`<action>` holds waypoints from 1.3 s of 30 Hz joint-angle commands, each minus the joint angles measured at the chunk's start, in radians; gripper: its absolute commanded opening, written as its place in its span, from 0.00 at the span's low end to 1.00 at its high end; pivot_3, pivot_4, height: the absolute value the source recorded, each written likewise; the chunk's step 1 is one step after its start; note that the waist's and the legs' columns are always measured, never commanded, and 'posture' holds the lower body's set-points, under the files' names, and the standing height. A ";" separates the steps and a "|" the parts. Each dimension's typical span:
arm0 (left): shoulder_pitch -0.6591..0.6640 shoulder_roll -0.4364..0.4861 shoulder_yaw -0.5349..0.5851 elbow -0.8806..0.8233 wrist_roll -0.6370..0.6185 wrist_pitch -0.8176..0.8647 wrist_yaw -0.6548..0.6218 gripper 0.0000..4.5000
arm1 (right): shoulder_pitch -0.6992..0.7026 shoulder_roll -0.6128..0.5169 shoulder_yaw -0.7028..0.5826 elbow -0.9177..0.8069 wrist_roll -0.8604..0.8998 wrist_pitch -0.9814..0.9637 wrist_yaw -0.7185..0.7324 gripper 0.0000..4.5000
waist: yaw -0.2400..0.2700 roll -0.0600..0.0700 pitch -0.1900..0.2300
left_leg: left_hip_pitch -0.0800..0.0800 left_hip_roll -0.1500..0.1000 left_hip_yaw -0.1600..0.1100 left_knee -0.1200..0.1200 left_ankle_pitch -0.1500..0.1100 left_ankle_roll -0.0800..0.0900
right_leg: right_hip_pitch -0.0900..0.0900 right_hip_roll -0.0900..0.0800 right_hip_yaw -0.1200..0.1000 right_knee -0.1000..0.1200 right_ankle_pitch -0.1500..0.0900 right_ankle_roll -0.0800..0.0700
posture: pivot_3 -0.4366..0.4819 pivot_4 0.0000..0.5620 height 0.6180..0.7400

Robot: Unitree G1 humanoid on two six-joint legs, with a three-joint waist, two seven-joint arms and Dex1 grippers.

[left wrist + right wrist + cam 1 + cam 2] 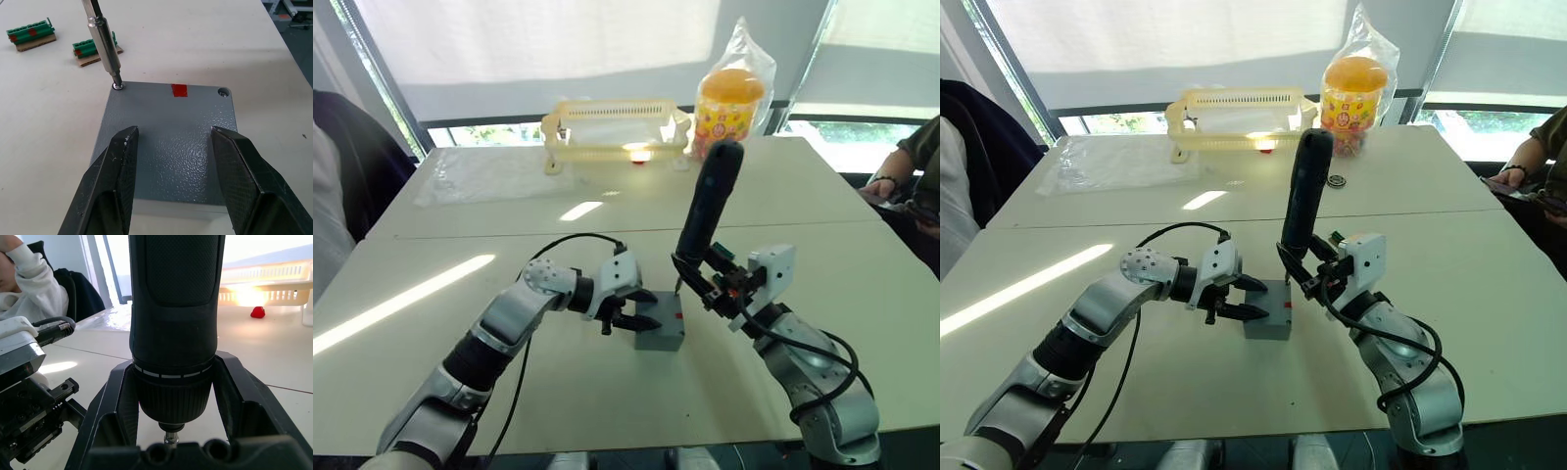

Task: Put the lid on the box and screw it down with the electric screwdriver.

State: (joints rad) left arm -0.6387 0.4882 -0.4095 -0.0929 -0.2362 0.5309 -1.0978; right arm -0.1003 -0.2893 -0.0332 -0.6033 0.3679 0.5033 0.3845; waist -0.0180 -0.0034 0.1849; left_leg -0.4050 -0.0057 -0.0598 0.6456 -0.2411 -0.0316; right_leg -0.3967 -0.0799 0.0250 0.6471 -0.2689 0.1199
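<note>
The white table carries everything here, and its far half holds a cream plastic basket with a small red thing glowing under it, too bright to identify, and to its right an orange-lidded snack tub in a clear bag whose printed label is too small to read. A person's arm is cut off by the right edge, and dark clothing is cropped at the left edge. Near the middle of the table, the right gripper is clamped around the lower barrel of the screwdriver, a long black textured tool standing almost upright and leaning slightly to the right; from the head views its thin bit is hard to make out, but the left wrist view shows the metal bit seated on a screw at one corner of the lid. The lid is grey with a pebbled finish and a short red stripe at one edge, and it lies flat on the small grey box, hiding the inside. The left gripper reaches in from the left with its black fingers part open over the lid; whether they touch it is unclear. Two small green blocks on cardboard lie beyond the box, with no legible writing.
</note>
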 commanded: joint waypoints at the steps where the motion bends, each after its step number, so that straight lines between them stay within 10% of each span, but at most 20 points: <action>1: 0.019 0.012 -0.021 0.010 0.028 0.005 0.000 0.52 | 0.018 -0.034 0.016 0.033 -0.025 0.016 0.003 0.38 | 0.002 -0.001 -0.001 | 0.000 0.000 0.000 0.000 0.000 0.000 | 0.001 0.000 0.000 0.000 0.000 -0.001 | 0.48 0.27 1.00; 39: 0.042 -0.001 -0.075 0.020 0.087 -0.030 -0.001 0.52 | 0.083 -0.067 0.100 0.114 -0.071 -0.032 0.007 0.38 | 0.007 -0.010 -0.026 | 0.008 0.001 -0.001 -0.005 -0.001 0.000 | 0.014 -0.001 -0.002 -0.017 -0.003 -0.005 | 0.48 0.27 1.00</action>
State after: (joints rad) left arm -0.6206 0.4694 -0.4515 -0.0832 -0.1841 0.4784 -1.0928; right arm -0.0623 -0.3535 0.0349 -0.5635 0.3160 0.4290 0.3897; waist -0.0107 -0.0129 0.1589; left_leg -0.3954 -0.0043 -0.0607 0.6399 -0.2416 -0.0315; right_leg -0.3812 -0.0808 0.0232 0.6299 -0.2718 0.1143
